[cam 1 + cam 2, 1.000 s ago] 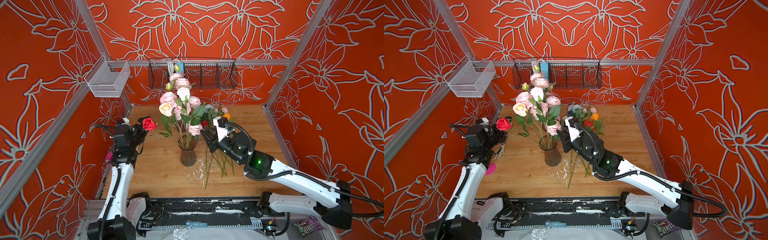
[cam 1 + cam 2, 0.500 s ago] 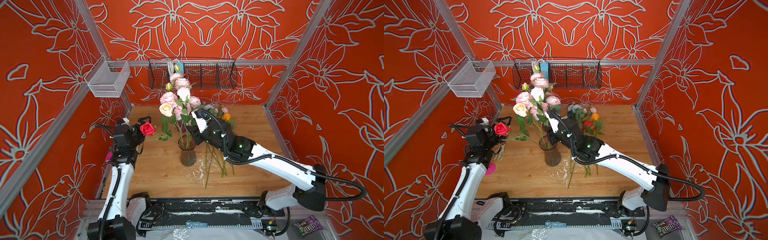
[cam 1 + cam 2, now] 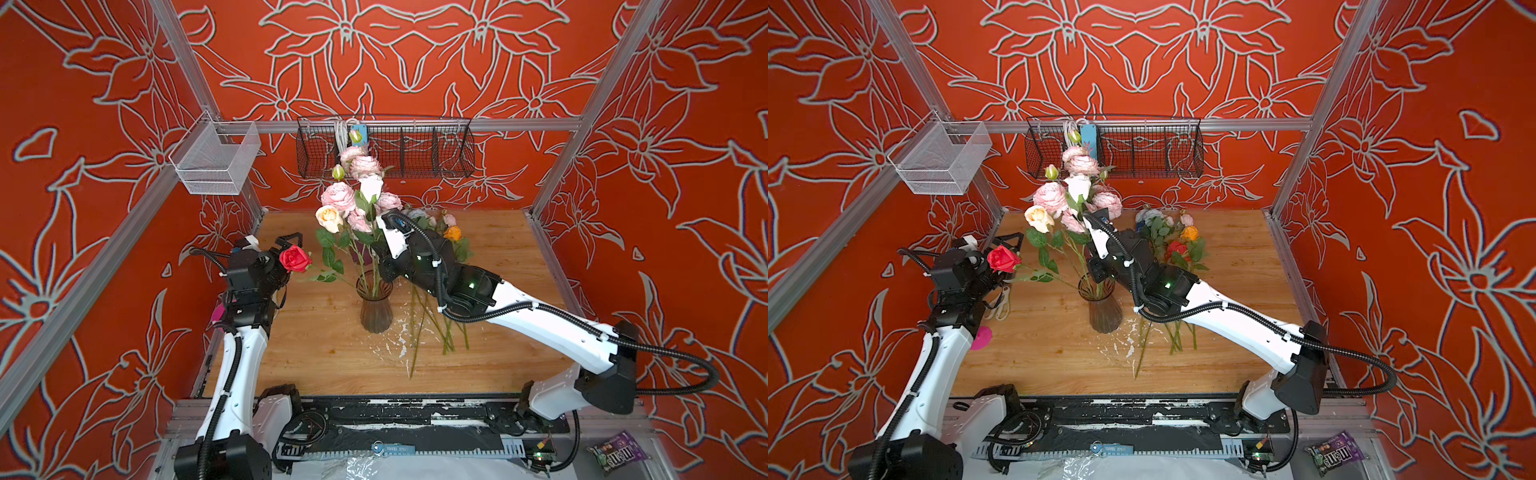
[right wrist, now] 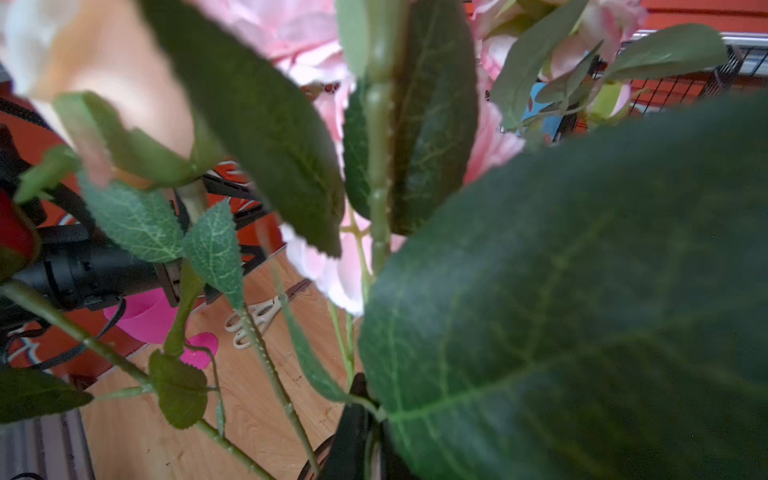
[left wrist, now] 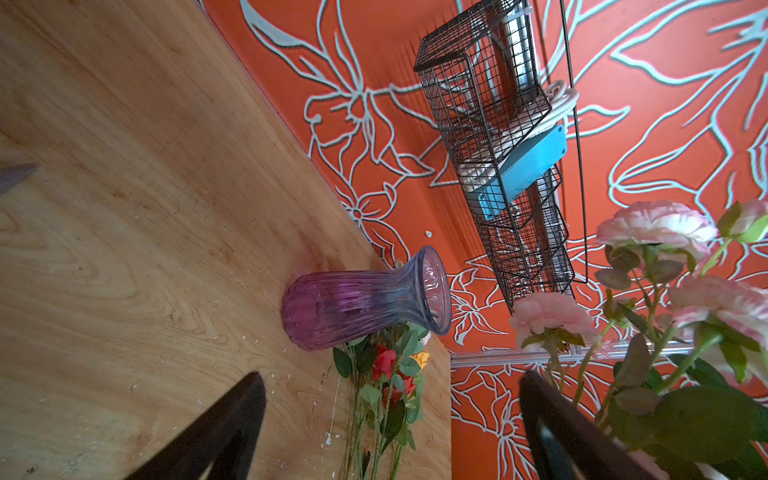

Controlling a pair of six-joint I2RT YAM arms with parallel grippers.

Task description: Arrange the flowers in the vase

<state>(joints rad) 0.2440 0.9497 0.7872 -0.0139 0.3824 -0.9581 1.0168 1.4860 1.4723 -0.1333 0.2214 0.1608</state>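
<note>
The flowers point(image 3: 353, 199) are bunched in the vase point(image 3: 376, 309) just below the closed right end effector point(image 3: 383, 269); the left end effector point(image 5: 392, 377) is spread open. If stems point(image 4: 378, 166) are dragged sideways, the vase may be tipped.

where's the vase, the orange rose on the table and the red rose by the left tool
vase point(image 3: 376, 311): in a top view, ribbed glass body
orange rose point(image 3: 1190, 232): in a top view, its bloom
red rose point(image 3: 295, 258): in a top view, its bloom

Robot lab cell: aluminium frame point(image 3: 415, 124), printed walls point(image 3: 415, 50)
</note>
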